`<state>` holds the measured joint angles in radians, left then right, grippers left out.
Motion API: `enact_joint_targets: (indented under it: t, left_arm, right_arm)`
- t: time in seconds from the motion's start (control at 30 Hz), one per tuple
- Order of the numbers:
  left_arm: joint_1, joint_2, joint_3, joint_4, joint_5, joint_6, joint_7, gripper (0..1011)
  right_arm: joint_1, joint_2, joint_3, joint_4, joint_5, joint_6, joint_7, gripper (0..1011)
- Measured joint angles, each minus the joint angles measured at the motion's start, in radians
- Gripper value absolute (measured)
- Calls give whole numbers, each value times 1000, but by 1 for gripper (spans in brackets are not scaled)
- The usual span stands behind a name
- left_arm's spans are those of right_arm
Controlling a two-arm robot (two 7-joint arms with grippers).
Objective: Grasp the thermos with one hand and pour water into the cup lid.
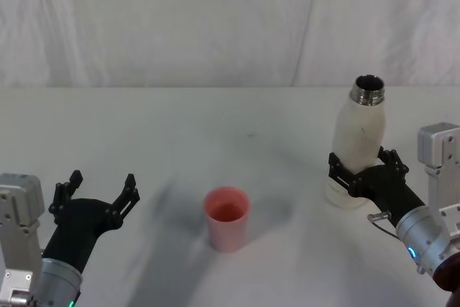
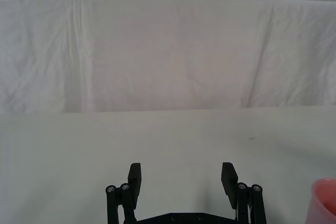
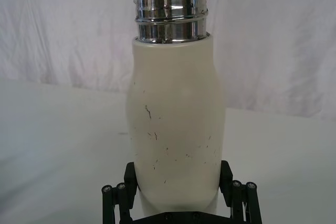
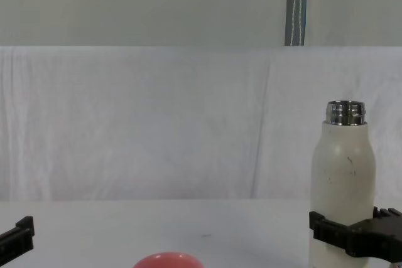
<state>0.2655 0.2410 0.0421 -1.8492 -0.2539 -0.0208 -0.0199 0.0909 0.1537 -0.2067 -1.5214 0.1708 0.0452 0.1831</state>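
1. Head view, nearest row: the left gripper (image 1: 97, 193) hovers low over the white table (image 1: 180, 127) at the robot's left, fingers spread wide with nothing between them. It looks idle, kept off to the side of the cup, probably so the pour path stays free.
2. Same row, middle: the cup lid (image 1: 227, 218), coral-pink, stands upright with its mouth up, well apart from both grippers. Its inside looks bare, though a thin film of water could not be ruled out. Standing between the arms, it suits a pour coming from the right.
3. Right side, a little farther: the right gripper (image 1: 365, 172) has its two fingers set on either side of the lower body of the thermos (image 1: 358, 145), closed against it. The low hold leaves the neck clear for tipping, I judge.
4. The thermos, cream-white with small dark scuffs, stands upright on the table with its cap off; the threaded steel neck (image 3: 170, 18) is open at the top. It appears not yet lifted or tilted, so pouring has not begun.
5. Farthest: a creased white cloth backdrop (image 1: 215, 19) hangs behind the table.
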Motion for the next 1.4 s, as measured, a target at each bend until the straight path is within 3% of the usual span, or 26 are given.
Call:
enact_joint_targets:
  t: [1.4]
  left_arm:
    - [0, 0, 0, 0, 0, 0, 0, 1001]
  right_arm:
    - [8, -1, -1, 13, -3, 5, 2, 956]
